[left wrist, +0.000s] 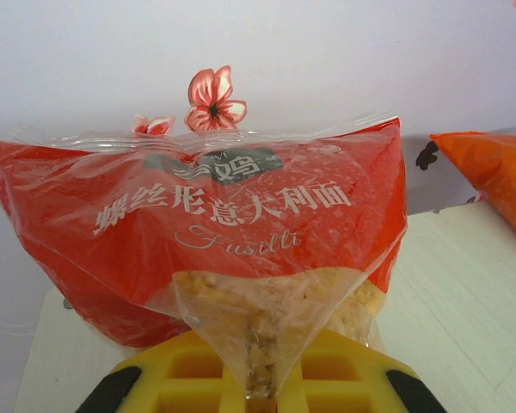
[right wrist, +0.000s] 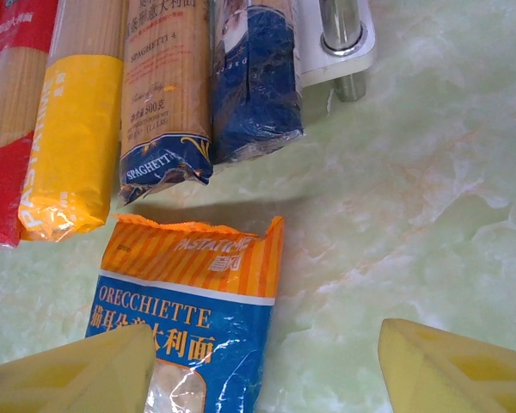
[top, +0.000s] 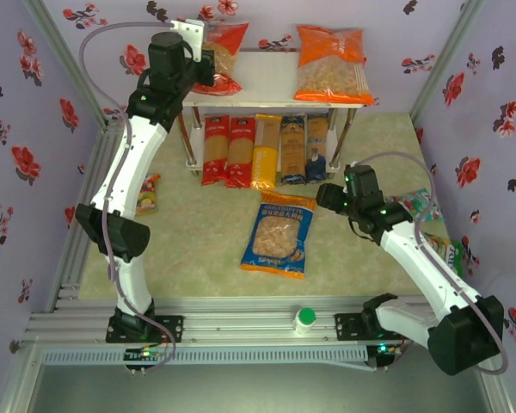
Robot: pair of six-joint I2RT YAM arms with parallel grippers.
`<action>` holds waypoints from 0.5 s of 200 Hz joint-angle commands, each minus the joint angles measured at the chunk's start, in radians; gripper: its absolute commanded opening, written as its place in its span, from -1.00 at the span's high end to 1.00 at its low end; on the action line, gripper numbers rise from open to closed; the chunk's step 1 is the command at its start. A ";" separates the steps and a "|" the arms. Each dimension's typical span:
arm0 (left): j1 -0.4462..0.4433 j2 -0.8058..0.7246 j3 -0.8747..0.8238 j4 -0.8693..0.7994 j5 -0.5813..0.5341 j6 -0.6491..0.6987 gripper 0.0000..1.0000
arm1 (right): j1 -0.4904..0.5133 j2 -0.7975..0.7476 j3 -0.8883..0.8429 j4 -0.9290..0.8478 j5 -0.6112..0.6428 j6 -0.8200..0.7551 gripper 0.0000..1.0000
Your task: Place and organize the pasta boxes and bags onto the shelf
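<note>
**Top external.** We list the shelf at 12 o'clock on the tabletop. On its upper board, the red bag sits at the 9 o'clock end with the left claw against it. The orange bag leans against the wall at the 3 o'clock end. Beneath it are five spaghetti packs side by side: two red, one yellow, two tan and blue. The blue bag lies flat on the tabletop at centre, with the right claw at its 2 o'clock.

**Left wrist.** We record the left claw clamped together on the clear lower part of the red bag, labelled Fusilli, which rises above the fingers. The orange bag is at 3 o'clock.

**Right wrist.** We record the right claw with its fingers apart, holding nothing. One finger is at 7 o'clock over the blue bag, labelled Orecchiette, and the other is at 5 o'clock over bare tabletop. The ends of the spaghetti packs are at 11 o'clock, and a shelf leg is at 1 o'clock.
</note>
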 commanded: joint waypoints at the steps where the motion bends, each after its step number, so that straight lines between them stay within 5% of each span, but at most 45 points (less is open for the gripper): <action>1: 0.009 -0.023 0.040 0.143 -0.025 0.039 1.00 | 0.008 0.023 0.043 0.029 -0.017 -0.019 -0.40; 80: 0.009 0.006 -0.029 0.119 -0.044 0.013 1.00 | 0.008 0.034 0.056 0.023 -0.012 -0.027 -0.40; 100: 0.009 0.004 -0.053 0.118 -0.046 -0.019 0.76 | 0.007 0.034 0.058 0.020 -0.011 -0.028 -0.40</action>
